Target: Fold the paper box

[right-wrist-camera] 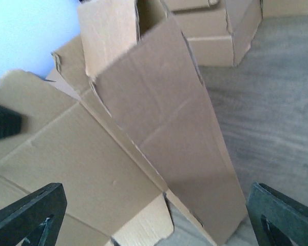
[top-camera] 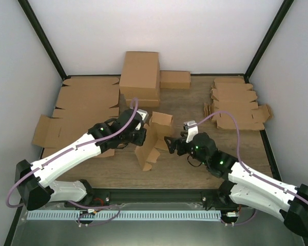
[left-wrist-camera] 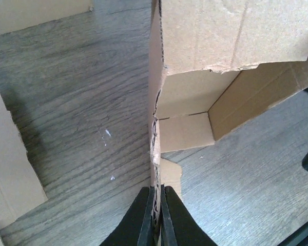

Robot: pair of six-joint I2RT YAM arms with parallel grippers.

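The left gripper (left-wrist-camera: 155, 212) is clamped on a thin upright wall of the paper box (top-camera: 153, 141). In the left wrist view its two black fingers (left-wrist-camera: 141, 220) press together low on that wall, with only the cardboard edge between them. Past the fingers the wall rises. To its right an inner corner of the box shows, with a folded panel at the bottom and a ragged-edged flap above.

The right gripper (top-camera: 170, 144) stands spread wide. In the right wrist view its fingers (right-wrist-camera: 25, 215) sit at the two lower corners of the picture. A long creased flap of the box runs down between them toward the camera. Whether either finger touches the cardboard cannot be told.

From above, the box stands half formed in the middle of the wooden table (top-camera: 195, 166), with flaps sticking up and out. The left gripper is at its left side and the right gripper just beside its right side. Both arms reach in from the near edge, each trailing a purple cable (top-camera: 231, 120).

At the far edge, near the middle, stands a tall closed carton (top-camera: 139, 77), with a smaller flat box (top-camera: 175, 79) against its right side. Wide flat cardboard sheets (top-camera: 84, 102) cover the left part of the table, partly under the left arm. At the far right lies a pile of small unfolded blanks (top-camera: 236, 100).
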